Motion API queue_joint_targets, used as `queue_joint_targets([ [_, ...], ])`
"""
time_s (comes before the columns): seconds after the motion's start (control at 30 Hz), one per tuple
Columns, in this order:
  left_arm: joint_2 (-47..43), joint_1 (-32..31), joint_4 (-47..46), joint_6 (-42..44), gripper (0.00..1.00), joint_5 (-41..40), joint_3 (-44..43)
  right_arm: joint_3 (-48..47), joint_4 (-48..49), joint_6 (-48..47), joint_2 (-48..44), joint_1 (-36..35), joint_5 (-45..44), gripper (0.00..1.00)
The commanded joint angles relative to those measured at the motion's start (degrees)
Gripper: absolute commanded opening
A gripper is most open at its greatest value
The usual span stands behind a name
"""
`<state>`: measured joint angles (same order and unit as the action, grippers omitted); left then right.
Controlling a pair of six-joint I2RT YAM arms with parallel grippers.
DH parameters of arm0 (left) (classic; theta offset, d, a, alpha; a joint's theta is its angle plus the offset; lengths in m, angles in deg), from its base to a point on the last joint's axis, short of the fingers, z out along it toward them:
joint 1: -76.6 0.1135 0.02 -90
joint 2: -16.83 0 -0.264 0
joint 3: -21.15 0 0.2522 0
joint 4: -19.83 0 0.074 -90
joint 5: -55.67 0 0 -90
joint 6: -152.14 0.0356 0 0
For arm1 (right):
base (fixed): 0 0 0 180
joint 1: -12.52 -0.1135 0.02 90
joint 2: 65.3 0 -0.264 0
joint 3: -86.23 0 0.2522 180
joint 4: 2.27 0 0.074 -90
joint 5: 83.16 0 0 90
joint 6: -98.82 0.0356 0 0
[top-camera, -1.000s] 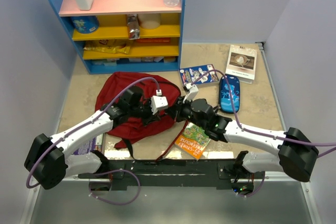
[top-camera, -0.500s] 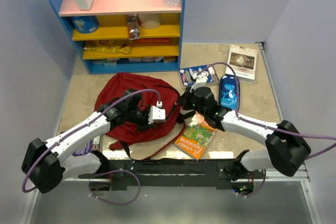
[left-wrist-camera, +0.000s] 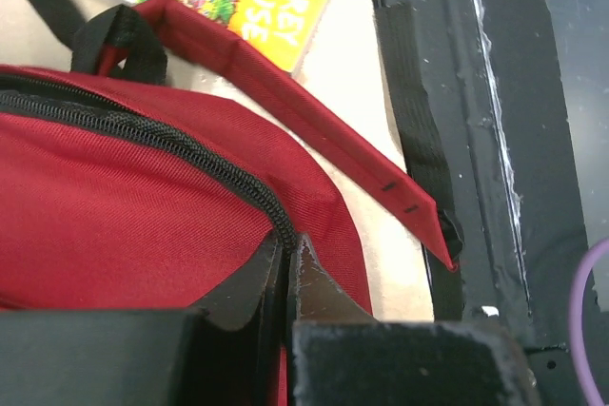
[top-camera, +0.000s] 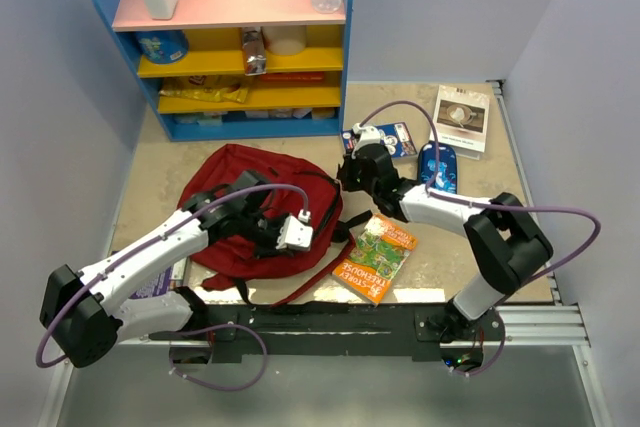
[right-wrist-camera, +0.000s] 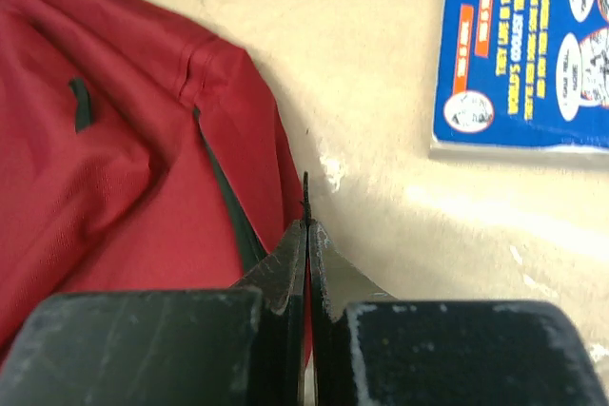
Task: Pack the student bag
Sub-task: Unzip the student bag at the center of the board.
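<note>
Where ribbed red fabric bulges, rounded student bag [top-camera: 250, 162], black toothed zipper [left-wrist-camera: 190, 154]

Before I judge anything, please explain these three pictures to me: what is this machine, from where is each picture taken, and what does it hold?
This is a robot with two white arms bolted to the near edge of a beige table. Each arm ends in a two-finger gripper. The wide picture looks down from above and behind the arms. The other two come from small cameras on the wrists, so each shows its own gripper at the bottom.

On the table lie a dark red fabric backpack, a yellow-orange picture book, a blue booklet, a blue pencil case and a white book. A blue shelf unit stands at the far side.

The left gripper is shut on the backpack's black zipper line. The right gripper is shut at the backpack's edge near the booklet and seems to pinch it.
</note>
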<state>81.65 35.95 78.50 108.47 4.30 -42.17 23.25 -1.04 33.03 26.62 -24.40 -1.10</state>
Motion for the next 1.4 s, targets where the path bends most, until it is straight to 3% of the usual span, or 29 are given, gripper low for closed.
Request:
queue_joint_targets([
  [0.0, -0.9, -2.7, 8.5, 3.2, 0.0, 7.1, -1.4, -6.2, 3.6, -3.6, 1.2, 1.3, -2.0, 0.0],
  [0.33, 0.0, -5.3, 10.7, 6.2, 0.0, 7.0, -4.3, -12.3, 5.6, -5.2, 8.1, 1.3, 2.3, 0.0],
  [0.57, 0.9, -8.0, 13.5, 8.0, 0.0, 7.1, -7.2, -17.8, 1.8, -4.1, 14.1, 1.2, 1.5, 0.0],
  [1.03, 2.2, -10.5, 11.4, 7.7, 0.0, 3.7, -7.0, -24.1, 3.9, -2.3, 19.3, 1.2, 3.9, 0.0],
  [1.07, 2.1, -10.4, 10.2, 6.4, 0.01, 2.6, -6.3, -23.9, 4.1, -2.3, 18.7, 1.3, 3.6, 0.04],
  [1.17, 1.9, -9.3, 2.9, -0.3, 0.21, -3.9, -4.8, -21.6, 4.2, -2.1, 14.8, 1.3, 0.5, 0.35],
  [1.2, 1.5, -8.7, -0.6, -3.3, 0.22, -5.4, -3.5, -20.5, 4.2, -1.8, 13.4, 1.4, -0.2, 0.51],
  [1.23, 1.5, -8.1, -2.1, -4.7, 0.22, -8.0, -3.0, -18.2, 4.4, -1.6, 12.1, 1.5, -0.8, 0.58],
  [1.27, 1.5, -7.2, -3.5, -6.2, 0.34, -9.1, -2.4, -17.2, 4.2, -1.3, 9.5, 1.5, -1.2, 0.64],
  [1.3, 1.5, -6.6, -4.3, -7.4, 0.39, -9.6, -2.2, -16.2, 4.0, -0.8, 8.3, 1.7, -1.6, 0.78],
  [1.37, 1.4, -5.9, -5.2, -9.4, 0.42, -11.3, -2.0, -13.3, 3.3, 0.0, 5.1, 1.9, -1.5, 0.99],
])
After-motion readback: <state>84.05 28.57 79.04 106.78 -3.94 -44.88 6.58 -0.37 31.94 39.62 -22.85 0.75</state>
